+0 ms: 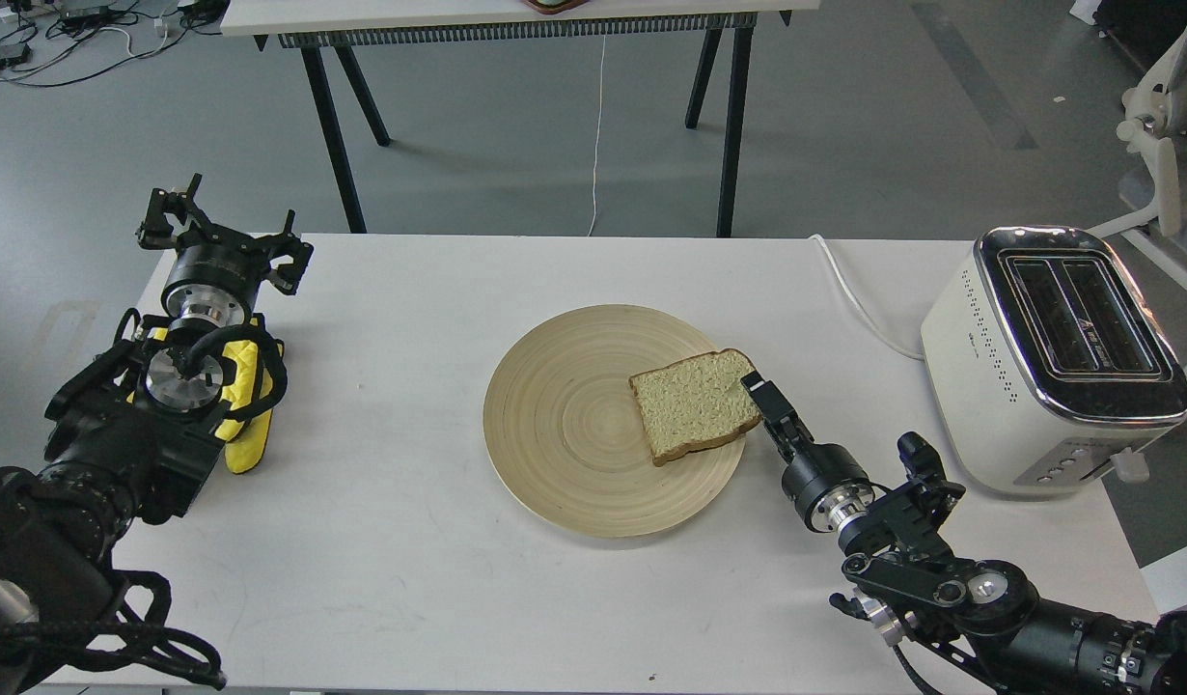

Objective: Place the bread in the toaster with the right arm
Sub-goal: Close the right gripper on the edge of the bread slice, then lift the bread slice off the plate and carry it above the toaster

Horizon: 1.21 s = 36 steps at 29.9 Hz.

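The bread (695, 405), a tan slice with brown crust, lies flat on the right part of a round wooden plate (555, 405) at the table's middle. My right gripper (762, 394) comes in from the lower right and its tip is at the slice's right edge, low over the plate rim. It is seen edge-on, so its fingers cannot be told apart. The cream toaster (1057, 357) with a chrome top and two empty slots stands at the table's right edge. My left gripper (222, 227) is open and empty at the far left.
A yellow cloth (244, 386) lies on the table beneath my left arm. The toaster's white cord (856, 301) runs across the table's back right. A second table (516, 19) stands behind on the grey floor.
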Each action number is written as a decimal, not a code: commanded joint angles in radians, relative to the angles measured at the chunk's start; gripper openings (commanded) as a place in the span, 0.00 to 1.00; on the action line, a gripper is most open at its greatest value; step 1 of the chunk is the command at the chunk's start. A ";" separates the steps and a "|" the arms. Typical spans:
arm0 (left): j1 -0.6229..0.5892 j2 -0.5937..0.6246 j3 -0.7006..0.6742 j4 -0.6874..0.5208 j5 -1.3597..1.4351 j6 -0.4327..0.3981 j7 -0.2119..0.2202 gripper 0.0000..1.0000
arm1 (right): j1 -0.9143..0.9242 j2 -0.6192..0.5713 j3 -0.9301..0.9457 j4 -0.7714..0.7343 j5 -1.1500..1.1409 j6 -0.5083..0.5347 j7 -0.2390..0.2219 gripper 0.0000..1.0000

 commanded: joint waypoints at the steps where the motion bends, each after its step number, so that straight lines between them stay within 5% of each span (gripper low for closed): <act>1: 0.000 0.000 0.000 0.000 0.000 0.000 0.000 1.00 | 0.002 -0.001 0.000 0.000 0.001 0.000 0.000 0.51; 14: 0.000 0.000 0.000 0.000 0.000 0.000 0.000 1.00 | 0.008 0.000 0.011 0.009 0.003 0.000 0.000 0.01; 26: 0.000 0.000 0.000 0.000 0.000 0.000 0.000 1.00 | 0.014 -0.133 0.202 0.213 0.004 0.000 0.000 0.00; 36: 0.000 0.000 0.000 0.000 0.000 0.000 0.000 1.00 | 0.014 -0.660 0.386 0.520 0.004 0.000 0.000 0.00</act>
